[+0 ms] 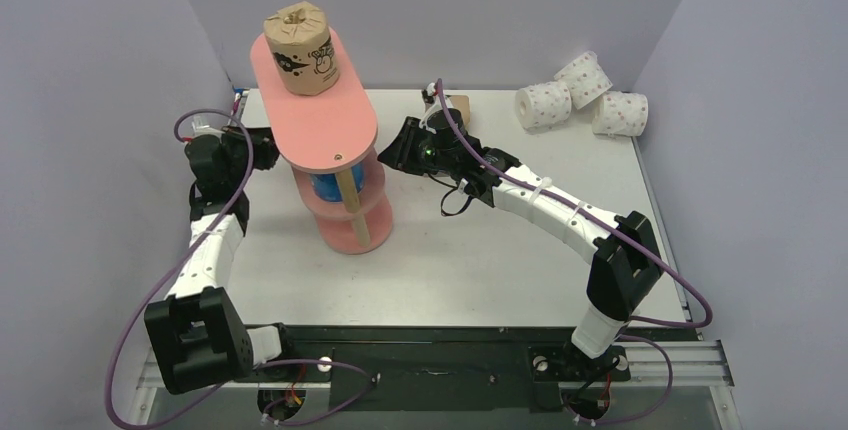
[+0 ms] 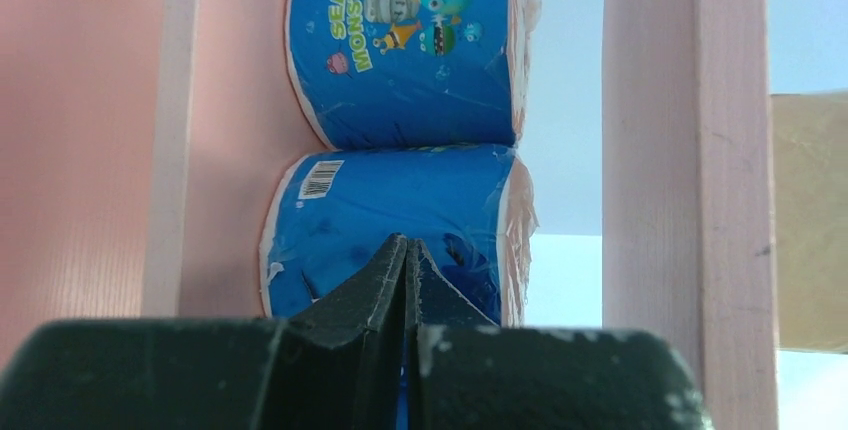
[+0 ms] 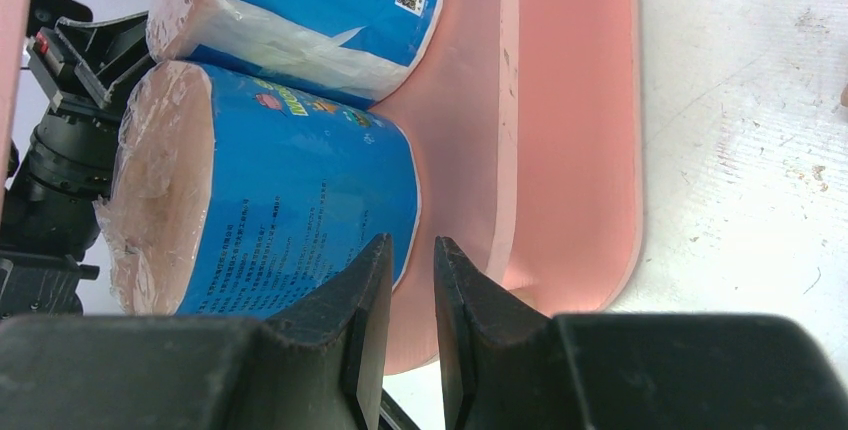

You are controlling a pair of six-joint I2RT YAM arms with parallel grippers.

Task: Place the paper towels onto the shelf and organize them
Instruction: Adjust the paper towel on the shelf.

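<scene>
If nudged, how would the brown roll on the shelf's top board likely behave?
The brown roll stands on its flat end, so it would probably slide, not roll. Being wrapped paper, it is likely light and squashy.

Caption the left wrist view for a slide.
Left gripper, shut and empty, facing two touching blue paper towel rolls between boards of the pink shelf.
</scene>
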